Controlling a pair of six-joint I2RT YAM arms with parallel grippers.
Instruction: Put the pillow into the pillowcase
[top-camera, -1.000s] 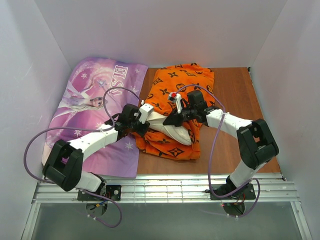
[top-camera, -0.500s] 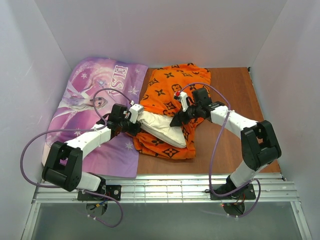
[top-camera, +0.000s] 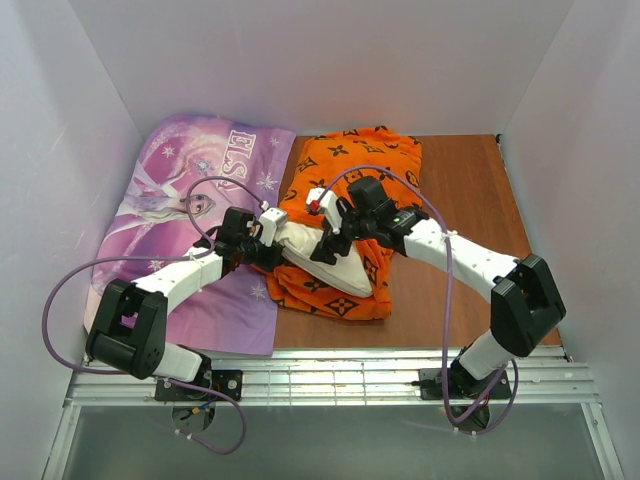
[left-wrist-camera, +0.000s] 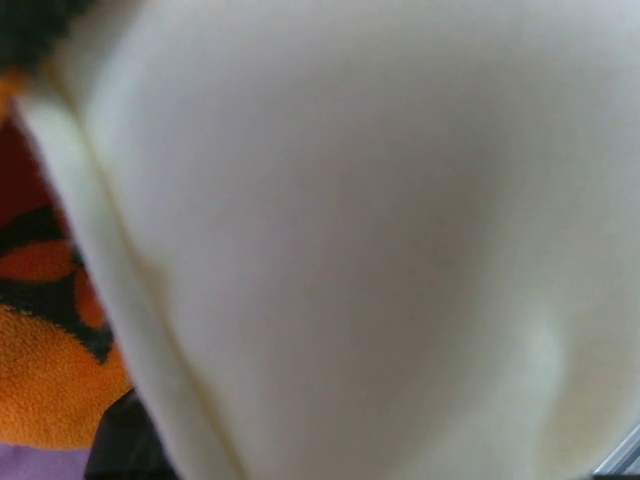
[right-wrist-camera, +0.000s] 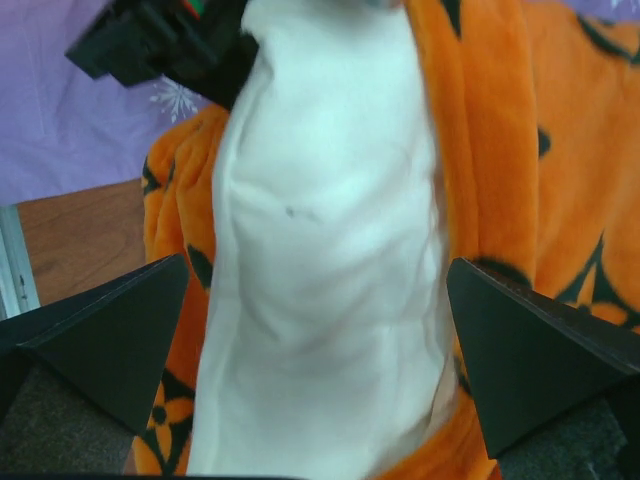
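The cream-white pillow (top-camera: 335, 262) lies across the front of the orange pillowcase (top-camera: 355, 165), its right part tucked under the orange fabric. My left gripper (top-camera: 273, 244) sits at the pillow's left end. Its wrist view is filled by pillow (left-wrist-camera: 380, 240) with a strip of pillowcase (left-wrist-camera: 45, 380) at the left, and its fingers are hidden in the fabric. My right gripper (top-camera: 326, 246) hovers over the pillow's middle, wide open. In its wrist view the pillow (right-wrist-camera: 330, 260) lies between the spread fingers (right-wrist-camera: 110, 340), with pillowcase (right-wrist-camera: 560, 130) on both sides.
A purple "ELSA" princess-print fabric (top-camera: 190, 220) covers the left of the wooden table (top-camera: 470, 200). White walls close in the left, back and right. The left arm's black wrist (right-wrist-camera: 160, 40) shows at the top left of the right wrist view.
The right gripper opened, letting go near the pillowcase's edge, and moved left over the pillow. The left gripper pulled left, and more of the pillow now shows.
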